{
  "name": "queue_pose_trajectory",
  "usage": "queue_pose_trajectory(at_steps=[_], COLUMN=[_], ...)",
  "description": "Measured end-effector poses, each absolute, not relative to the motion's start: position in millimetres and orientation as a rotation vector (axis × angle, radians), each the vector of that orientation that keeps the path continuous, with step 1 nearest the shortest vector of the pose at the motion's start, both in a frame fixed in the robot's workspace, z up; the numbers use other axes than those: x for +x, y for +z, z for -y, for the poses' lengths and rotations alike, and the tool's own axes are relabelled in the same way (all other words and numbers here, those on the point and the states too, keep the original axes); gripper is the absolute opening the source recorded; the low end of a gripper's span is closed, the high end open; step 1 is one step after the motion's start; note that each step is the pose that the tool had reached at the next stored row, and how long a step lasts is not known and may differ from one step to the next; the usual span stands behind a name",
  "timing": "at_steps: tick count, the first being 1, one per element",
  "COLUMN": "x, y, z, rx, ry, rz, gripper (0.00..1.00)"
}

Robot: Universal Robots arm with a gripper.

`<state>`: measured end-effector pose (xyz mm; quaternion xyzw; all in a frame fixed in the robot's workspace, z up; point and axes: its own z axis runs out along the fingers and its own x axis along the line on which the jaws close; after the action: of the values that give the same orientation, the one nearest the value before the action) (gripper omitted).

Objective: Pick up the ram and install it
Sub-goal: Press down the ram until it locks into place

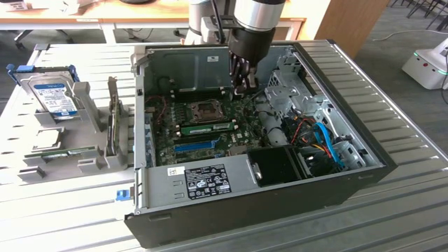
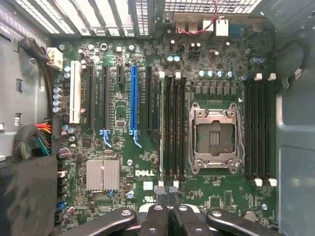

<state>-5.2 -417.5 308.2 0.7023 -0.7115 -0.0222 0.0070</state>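
One open computer case (image 1: 231, 210), holding one motherboard (image 2: 123, 110), one processor socket (image 2: 215, 135) and one blue expansion slot (image 2: 133, 98), is shown. Two green sticks are counted: one ram (image 1: 210, 127) in the case, a second ram (image 1: 66, 153) in the grey holder (image 1: 89, 107). One hard drive (image 1: 57, 97) and one hand (image 1: 242, 90) are seen.

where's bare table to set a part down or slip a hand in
Bare table on the exterior view's right of the computer case, and the near corner beside the grey rack. Crowded inside the case around the gripper and cables.

DELL in white on the motherboard (image 2: 120, 110), case sticker (image 1: 206, 181) print unreadable
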Motion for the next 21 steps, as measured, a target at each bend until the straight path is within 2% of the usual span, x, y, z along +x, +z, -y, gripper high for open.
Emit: queue_pose_trajectory(at_steps=[21], x=[-5], y=[285], z=[418], rx=[2.197], ry=[-0.07], rz=[2.225], gripper=[0.11])
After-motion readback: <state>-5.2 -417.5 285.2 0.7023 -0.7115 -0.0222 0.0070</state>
